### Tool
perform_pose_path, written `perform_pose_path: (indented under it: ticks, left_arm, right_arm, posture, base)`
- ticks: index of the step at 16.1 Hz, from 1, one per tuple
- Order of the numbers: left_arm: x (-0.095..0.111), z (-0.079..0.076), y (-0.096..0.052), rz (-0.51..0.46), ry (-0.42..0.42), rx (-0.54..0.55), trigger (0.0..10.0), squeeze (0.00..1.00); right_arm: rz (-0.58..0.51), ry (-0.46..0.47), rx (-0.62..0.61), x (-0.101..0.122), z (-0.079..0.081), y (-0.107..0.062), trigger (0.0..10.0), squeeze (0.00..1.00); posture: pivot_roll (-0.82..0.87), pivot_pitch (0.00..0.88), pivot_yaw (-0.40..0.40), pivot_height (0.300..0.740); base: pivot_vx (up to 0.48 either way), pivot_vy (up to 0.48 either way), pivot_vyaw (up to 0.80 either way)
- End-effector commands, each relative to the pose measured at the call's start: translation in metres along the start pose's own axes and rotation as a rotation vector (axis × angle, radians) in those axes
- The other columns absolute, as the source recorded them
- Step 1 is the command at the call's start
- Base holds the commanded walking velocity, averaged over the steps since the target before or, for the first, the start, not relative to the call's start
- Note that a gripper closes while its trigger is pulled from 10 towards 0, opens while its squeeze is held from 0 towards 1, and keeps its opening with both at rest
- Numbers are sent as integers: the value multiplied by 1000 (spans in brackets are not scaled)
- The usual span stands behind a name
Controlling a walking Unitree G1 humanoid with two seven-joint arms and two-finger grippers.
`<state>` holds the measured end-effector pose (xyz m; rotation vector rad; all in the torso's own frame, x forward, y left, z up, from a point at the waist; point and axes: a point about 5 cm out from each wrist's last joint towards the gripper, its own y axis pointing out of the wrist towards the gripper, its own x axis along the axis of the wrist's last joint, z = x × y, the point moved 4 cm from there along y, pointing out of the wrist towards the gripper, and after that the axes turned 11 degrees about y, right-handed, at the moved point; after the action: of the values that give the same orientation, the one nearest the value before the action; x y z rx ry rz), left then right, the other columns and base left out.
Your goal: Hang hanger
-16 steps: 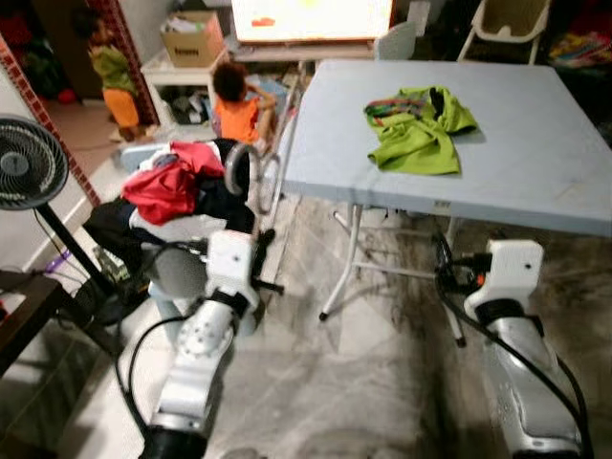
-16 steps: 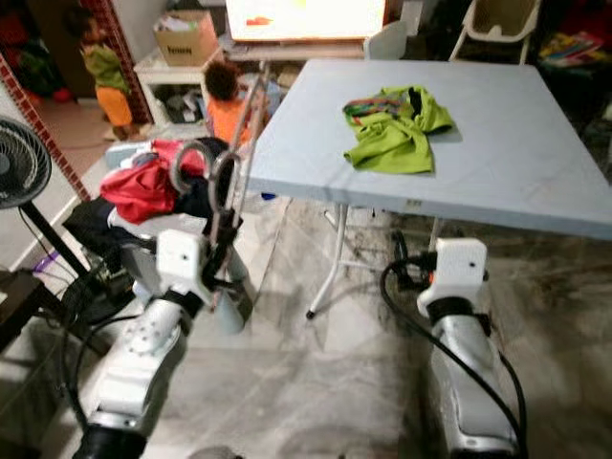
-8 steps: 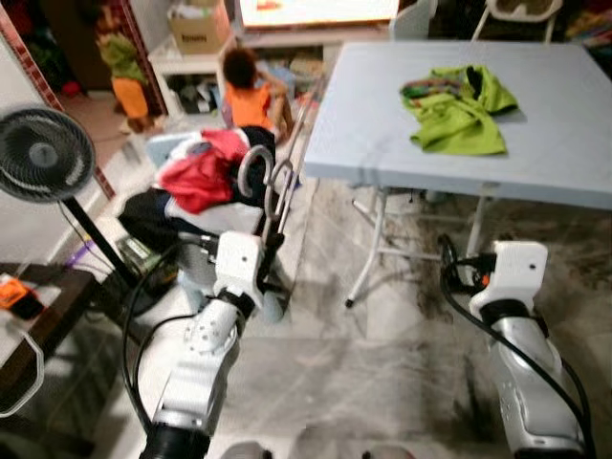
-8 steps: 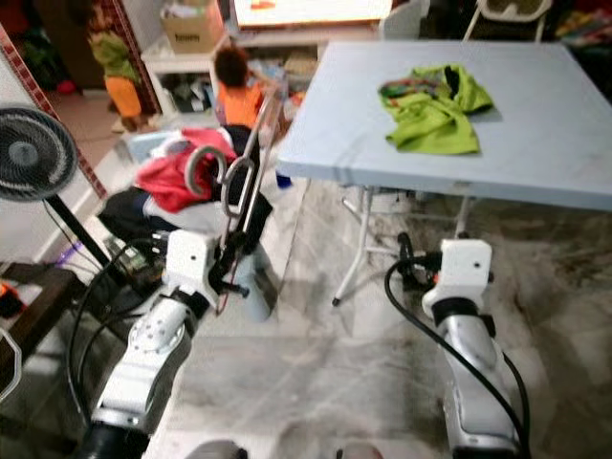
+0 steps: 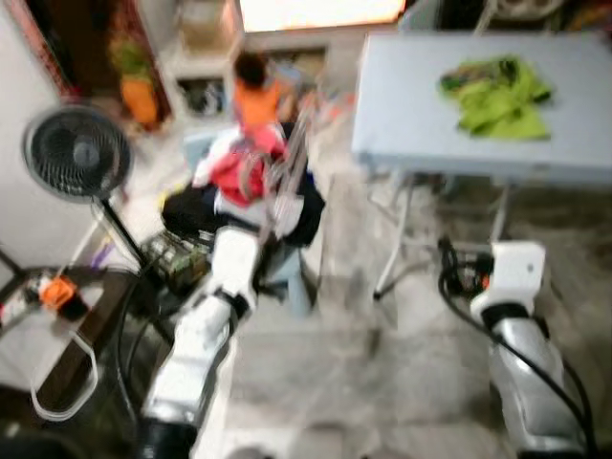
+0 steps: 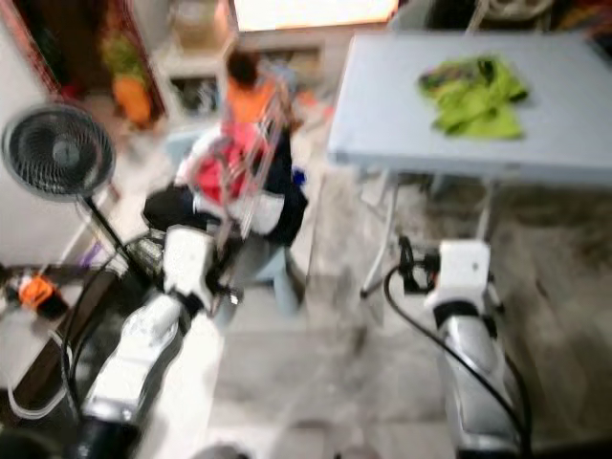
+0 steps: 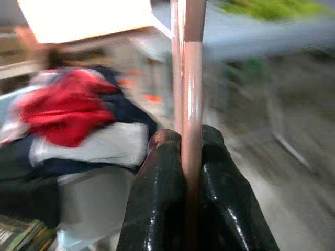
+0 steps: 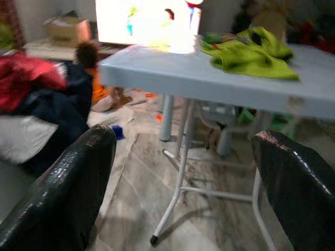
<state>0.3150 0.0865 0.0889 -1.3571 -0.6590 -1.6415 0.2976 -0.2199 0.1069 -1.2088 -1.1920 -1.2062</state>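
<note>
Standing upright, pink hanger (image 7: 191,78) is pinched in left hand (image 7: 191,157).

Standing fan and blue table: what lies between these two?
In the left eye view, between the standing fan and the blue table lies a pile of clothes, and the hanger held in the left gripper.

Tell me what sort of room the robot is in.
Probably a lived-in family room at home: a folding table with a green garment, a heap of laundry, a standing fan, and a person sitting on the floor.
</note>
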Motion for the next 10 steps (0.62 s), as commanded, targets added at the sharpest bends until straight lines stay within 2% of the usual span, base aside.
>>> perform_pose_path:
  ticks: [1, 2, 3, 5, 8, 9, 10]
  left_arm:
    - [-21, -3, -6, 88, -11, -80, 10000, 0]
    - [-30, -11, -12, 128, -20, -212, 10000, 0]
    - [-31, -13, -14, 130, -20, -260, 10000, 0]
    - [-43, -24, -28, 202, 27, -461, 10000, 0]
    - [-45, -40, -51, 219, 67, -727, 10000, 0]
    - [-47, -48, -62, 244, 56, -836, 10000, 0]
    - [-53, -56, -75, 285, 96, -955, 10000, 0]
  right_arm:
    - [-2, -21, 91, 2, 17, 2, 10000, 0]
    - [23, -131, 242, 1, 25, -2, 10000, 0]
    - [38, -175, 306, -1, 28, -4, 10000, 0]
    - [140, -360, 571, -11, 31, -25, 10000, 0]
    - [290, -445, 789, -20, 22, -51, 10000, 0]
    - [325, -455, 832, -21, 19, -55, 10000, 0]
    - [358, -454, 892, -19, 19, -59, 10000, 0]
  posture:
    - [-75, 0, 49, 740]
    - [-82, 0, 53, 740]
    - [-83, 0, 54, 740]
    - [-89, 0, 58, 740]
    - [-91, 0, 61, 740]
    - [-94, 0, 63, 740]
    - [-100, 0, 72, 740]
  base:
    - [0, 0, 0]
    - [0, 0, 0]
    - [0, 0, 0]
    - [0, 0, 0]
    - [0, 0, 0]
    - [0, 0, 0]
    - [0, 0, 0]
